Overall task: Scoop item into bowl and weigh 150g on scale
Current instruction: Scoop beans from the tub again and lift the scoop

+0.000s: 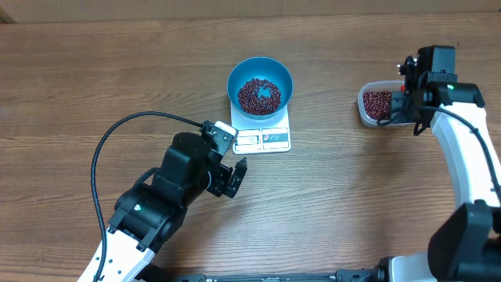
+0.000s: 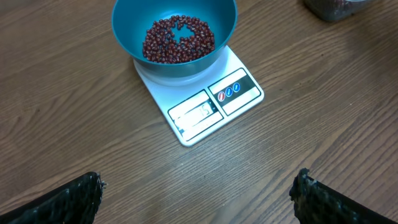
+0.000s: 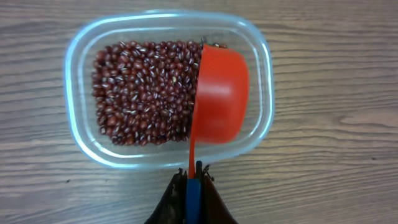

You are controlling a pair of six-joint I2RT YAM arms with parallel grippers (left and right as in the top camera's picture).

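Many beans (image 3: 143, 93) in tub (image 3: 78, 56) ahead of right fingers (image 3: 163, 206), clamped on scoop (image 3: 219, 93); left fingers (image 2: 62, 202) apart, facing scale (image 2: 205, 112).

- Bright, even light from above; the bowl (image 2: 174, 34) throws a faint, soft shadow onto the scale (image 2: 205, 102) beneath it.
- Grain of the table (image 2: 74, 124) beside the bowl looks crisp close up, softer from overhead.

**Brown wood grain from edge to edge**

The counter (image 1: 78, 78) is a medium-brown, wood-grained surface that fills all three views. Its grain runs left to right in the overhead view and slants in the left wrist view. The light is soft and even, casting only faint shadows.
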